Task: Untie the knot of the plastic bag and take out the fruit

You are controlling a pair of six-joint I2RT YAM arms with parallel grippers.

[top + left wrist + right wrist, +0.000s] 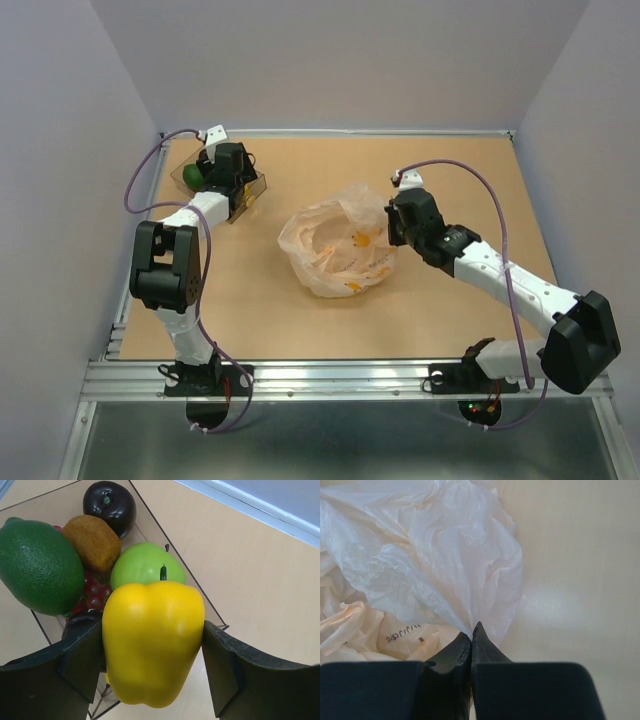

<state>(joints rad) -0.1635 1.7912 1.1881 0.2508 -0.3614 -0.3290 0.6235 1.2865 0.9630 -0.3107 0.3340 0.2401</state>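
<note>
The left fingers (82, 660) grip a yellow pepper (152, 640), 1 finger against each flank. Just beyond the pepper sits a bright green apple (145, 565). Further out lie a brown kiwi (92, 540) and a black round piece (109, 502). A dark green oval fruit (37, 567) sits off to the left, and red berries (92, 592) are tucked among them. All 5 rest in a clear tray (250, 195). Seen from above, the left fingers hang over this tray with the pepper between them.

The right fingers (482, 647) are pressed together on a fold of the plastic bag (435, 555), and the thin film fans out from their tips. The rest of the bag spreads ahead of them and to their left on the bench (450, 330). Its mouth gapes upward, well apart from the tray and the left fingers. Orange print shows on its crumpled walls. Whether any fruit lies inside it cannot be told.
</note>
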